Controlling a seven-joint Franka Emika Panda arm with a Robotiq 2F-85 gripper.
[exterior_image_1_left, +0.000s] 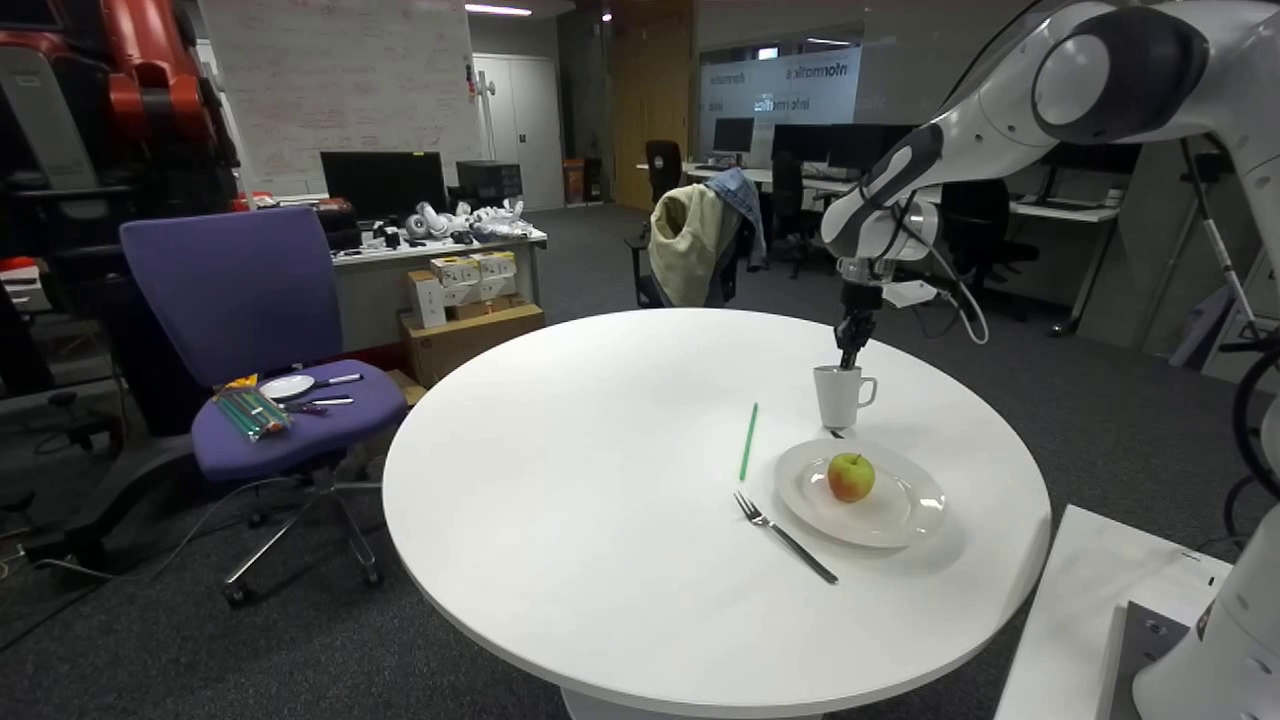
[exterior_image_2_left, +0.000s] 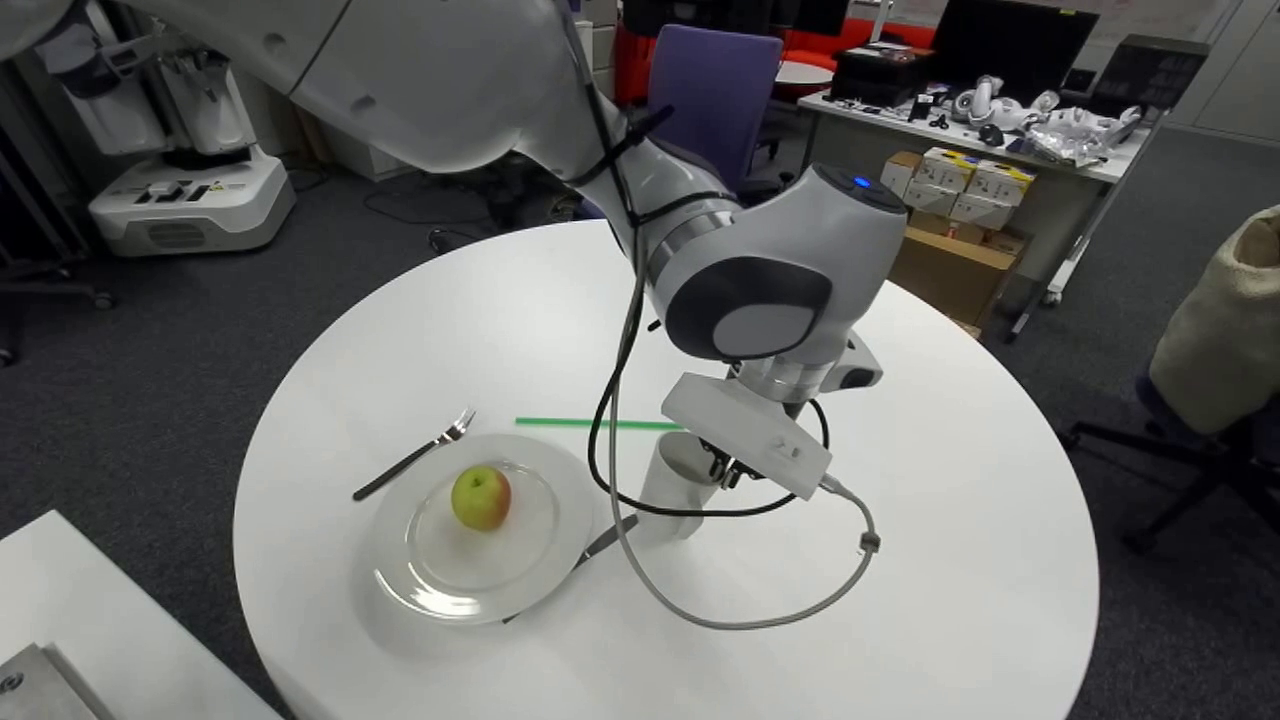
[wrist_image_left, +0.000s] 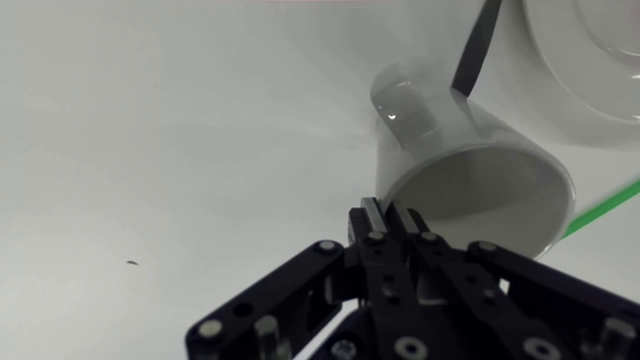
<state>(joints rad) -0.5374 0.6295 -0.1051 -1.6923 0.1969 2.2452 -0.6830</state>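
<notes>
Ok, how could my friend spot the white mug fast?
Find the round white table. Beside its round white plate, the black end effector grips the rim of the white mug. On that table, only the mug has a looped handle.

In an exterior view, an apple (exterior_image_1_left: 851, 477) lies on a plate (exterior_image_1_left: 918, 502) towards the right of the table (exterior_image_1_left: 560, 500). Behind the plate is a mug (exterior_image_1_left: 834, 402), its handle to the right; in the wrist view the gripper (wrist_image_left: 386, 212) straddles its rim, one finger inside, one outside. Left of mug and plate lies a straw (exterior_image_1_left: 749, 442); before the straw, a fork (exterior_image_1_left: 793, 544) beside the plate. A knife (exterior_image_2_left: 608, 537) lies between mug and plate, partly hidden by the plate's rim. Left of the table stands a swivel chair (exterior_image_1_left: 240, 300), a bag (exterior_image_1_left: 252, 412) on its seat.
</notes>
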